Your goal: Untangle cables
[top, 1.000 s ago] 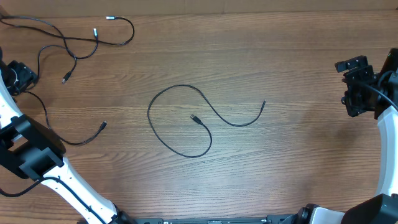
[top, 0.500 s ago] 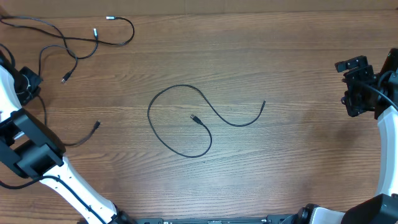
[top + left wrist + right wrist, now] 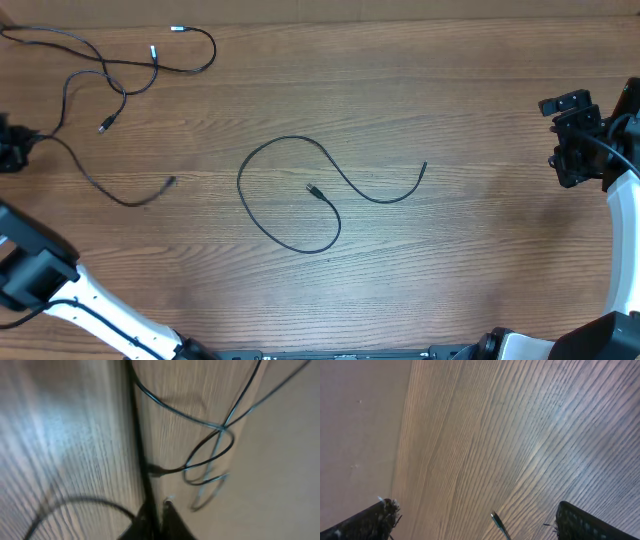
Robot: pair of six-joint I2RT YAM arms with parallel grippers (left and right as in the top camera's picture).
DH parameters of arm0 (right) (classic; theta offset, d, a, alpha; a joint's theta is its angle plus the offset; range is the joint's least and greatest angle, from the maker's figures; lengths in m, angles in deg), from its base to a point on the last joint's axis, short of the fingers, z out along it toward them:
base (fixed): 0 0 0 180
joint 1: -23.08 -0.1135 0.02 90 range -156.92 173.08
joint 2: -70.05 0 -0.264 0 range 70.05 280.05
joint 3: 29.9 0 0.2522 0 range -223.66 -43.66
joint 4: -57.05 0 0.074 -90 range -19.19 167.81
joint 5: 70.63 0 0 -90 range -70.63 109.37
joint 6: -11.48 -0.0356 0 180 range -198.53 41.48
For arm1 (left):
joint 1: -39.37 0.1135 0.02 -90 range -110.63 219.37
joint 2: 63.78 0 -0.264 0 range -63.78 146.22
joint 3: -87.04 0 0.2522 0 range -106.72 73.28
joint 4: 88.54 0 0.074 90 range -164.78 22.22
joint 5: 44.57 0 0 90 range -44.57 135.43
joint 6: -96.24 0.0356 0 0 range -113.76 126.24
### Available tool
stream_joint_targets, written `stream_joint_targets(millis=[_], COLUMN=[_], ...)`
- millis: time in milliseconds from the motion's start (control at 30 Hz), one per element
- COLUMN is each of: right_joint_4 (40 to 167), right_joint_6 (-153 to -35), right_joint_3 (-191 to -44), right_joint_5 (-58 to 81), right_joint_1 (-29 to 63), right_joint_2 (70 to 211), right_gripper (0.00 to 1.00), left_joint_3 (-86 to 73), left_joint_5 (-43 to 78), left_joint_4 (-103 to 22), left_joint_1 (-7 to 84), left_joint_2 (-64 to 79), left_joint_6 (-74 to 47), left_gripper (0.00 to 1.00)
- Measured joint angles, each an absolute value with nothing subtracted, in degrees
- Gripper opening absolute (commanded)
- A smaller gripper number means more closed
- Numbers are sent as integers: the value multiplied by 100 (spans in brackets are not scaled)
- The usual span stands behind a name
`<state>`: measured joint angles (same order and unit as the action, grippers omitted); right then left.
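One black cable lies in an open loop at the table's middle, both plug ends free. Two more cables cross each other at the far left corner. A further stretch of cable trails from my left gripper at the left edge to a plug end. In the left wrist view the left gripper is shut on this black cord, with looped cords beyond. My right gripper hangs at the right side, open and holding nothing. A plug tip shows between its fingers.
The wooden table's far edge runs close behind the crossed cables. The white left arm reaches across the near left corner. The right arm stands along the right edge.
My left gripper has shut on the cable and drawn back to the left edge. The trailing cord has pulled straighter and its plug end has shifted. The right arm has not moved.
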<state>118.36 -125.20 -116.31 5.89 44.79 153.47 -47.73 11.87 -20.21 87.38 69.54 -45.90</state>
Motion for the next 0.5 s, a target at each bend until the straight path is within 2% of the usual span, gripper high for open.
stream_joint_targets(millis=[33, 67, 100, 133, 200, 233, 500], right_joint_4=[11838, 11838, 11838, 11836, 11836, 11838, 11838], right_joint_6=[-12520, -12520, -12520, -12520, -12518, -12520, -12518], right_joint_3=[-11631, -11631, -11631, -11631, -11631, -11631, -11631], right_joint_5=[587, 585, 587, 587, 587, 587, 587], right_joint_1=[4479, 4479, 4479, 4479, 4479, 4479, 4479], right_joint_2=[15347, 15347, 15347, 15347, 15347, 15347, 15347], right_gripper=[100, 100, 100, 100, 100, 100, 100], left_joint_3=[-4773, -4773, -4776, -4776, -4782, -4784, -4789], left_joint_5=[1110, 1006, 957, 931, 892, 890, 981], left_joint_4=[-2034, -2076, -2102, -2130, -2161, -2167, -1767], left_joint_1=[8808, 8943, 9022, 9070, 9120, 9123, 8830], left_joint_2=[6954, 6954, 6954, 6954, 6954, 6954, 6954], left_joint_6=[-4688, -4767, -4767, -4708, -4564, -4450, -2741], left_gripper=[19, 29, 45, 67, 92, 100, 98])
